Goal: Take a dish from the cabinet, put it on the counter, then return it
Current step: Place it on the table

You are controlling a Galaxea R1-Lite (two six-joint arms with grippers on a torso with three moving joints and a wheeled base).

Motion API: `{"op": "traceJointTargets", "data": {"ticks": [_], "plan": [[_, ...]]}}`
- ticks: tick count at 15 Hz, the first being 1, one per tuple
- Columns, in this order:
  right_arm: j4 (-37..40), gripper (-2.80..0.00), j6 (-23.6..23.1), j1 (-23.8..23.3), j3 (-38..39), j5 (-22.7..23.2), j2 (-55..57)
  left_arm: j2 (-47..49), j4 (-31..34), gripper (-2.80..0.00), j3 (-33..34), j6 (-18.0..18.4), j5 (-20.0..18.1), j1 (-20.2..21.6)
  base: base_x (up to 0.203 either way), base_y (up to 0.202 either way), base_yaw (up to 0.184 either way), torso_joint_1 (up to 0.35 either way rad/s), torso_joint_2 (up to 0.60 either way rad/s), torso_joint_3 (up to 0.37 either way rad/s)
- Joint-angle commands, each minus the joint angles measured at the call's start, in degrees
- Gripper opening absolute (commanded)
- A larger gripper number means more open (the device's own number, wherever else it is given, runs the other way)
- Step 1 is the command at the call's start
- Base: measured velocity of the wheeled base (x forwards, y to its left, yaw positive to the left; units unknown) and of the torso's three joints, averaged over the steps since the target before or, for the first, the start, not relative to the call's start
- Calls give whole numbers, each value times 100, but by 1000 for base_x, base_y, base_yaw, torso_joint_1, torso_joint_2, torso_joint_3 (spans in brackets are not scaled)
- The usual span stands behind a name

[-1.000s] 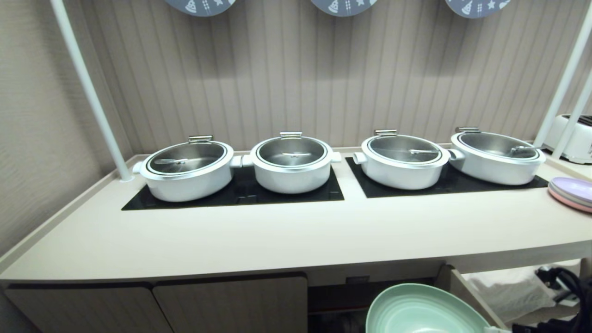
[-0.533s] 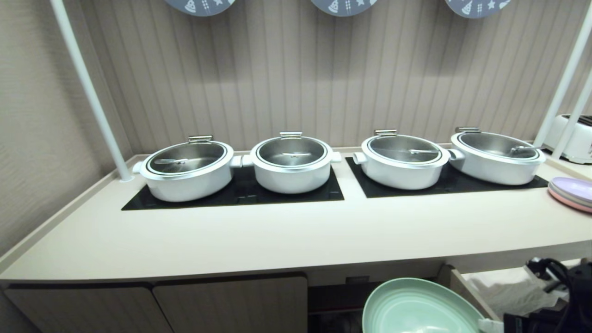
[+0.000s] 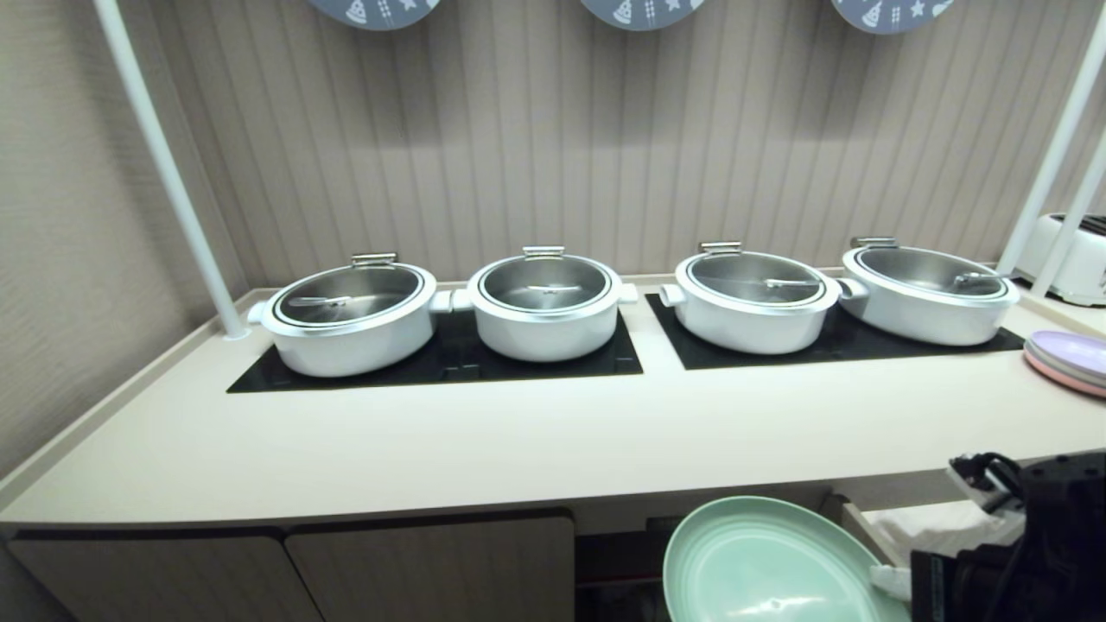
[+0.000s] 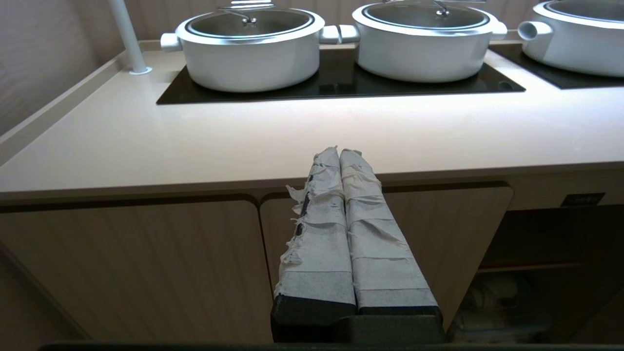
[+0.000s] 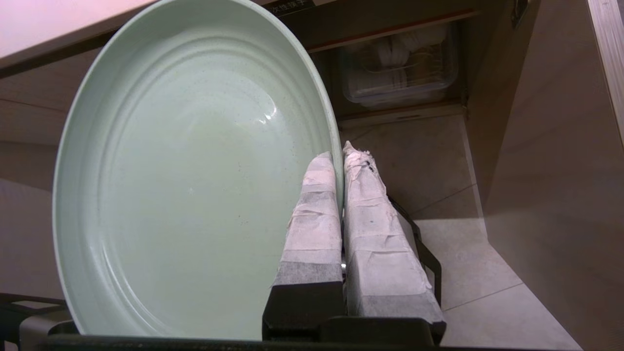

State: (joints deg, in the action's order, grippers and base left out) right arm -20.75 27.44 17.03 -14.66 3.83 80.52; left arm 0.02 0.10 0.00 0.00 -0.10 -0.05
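Note:
The pale mint-green dish [image 3: 760, 561] hangs tilted in front of the open cabinet [image 3: 618, 561], just below the counter [image 3: 518, 441] front edge. My right gripper [image 3: 890, 580] is shut on the dish's right rim. In the right wrist view the dish [image 5: 185, 185] fills much of the left half of the frame, and the gripper [image 5: 340, 153] has one taped finger inside the rim and one outside. The cabinet's open door [image 5: 546, 146] stands beside them. My left gripper [image 4: 340, 152] is shut on nothing, level with the counter [image 4: 243, 141] edge, before shut cupboard doors.
Several white lidded pots [image 3: 544, 307] stand on black hob panels [image 3: 441, 363] at the counter's rear. Stacked pink and purple plates [image 3: 1071, 361] and a white toaster [image 3: 1076, 255] sit at the far right. A clear container [image 5: 399, 73] rests inside the cabinet. White poles [image 3: 164, 173] rise from the counter.
My right arm has risen with the dish, which now shows higher and fuller, closer under the counter's front edge. The left arm has not moved.

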Motion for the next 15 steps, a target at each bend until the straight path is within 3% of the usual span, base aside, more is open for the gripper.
{"op": "traceJointTargets", "data": {"ticks": [1,10,15], "plan": [[-16,-280,16,2,-126,7,197,-2,-1,-280,0,0,1,5,0,0,0,0,0,0],[0,-280,21,-9,-688,1,802,-2,-1,-280,0,0,1,4,0,0,0,0,0,0],[-16,-280,41,-119,-1161,-253,1372,-2,-1,-280,0,0,1,5,0,0,0,0,0,0]]}}
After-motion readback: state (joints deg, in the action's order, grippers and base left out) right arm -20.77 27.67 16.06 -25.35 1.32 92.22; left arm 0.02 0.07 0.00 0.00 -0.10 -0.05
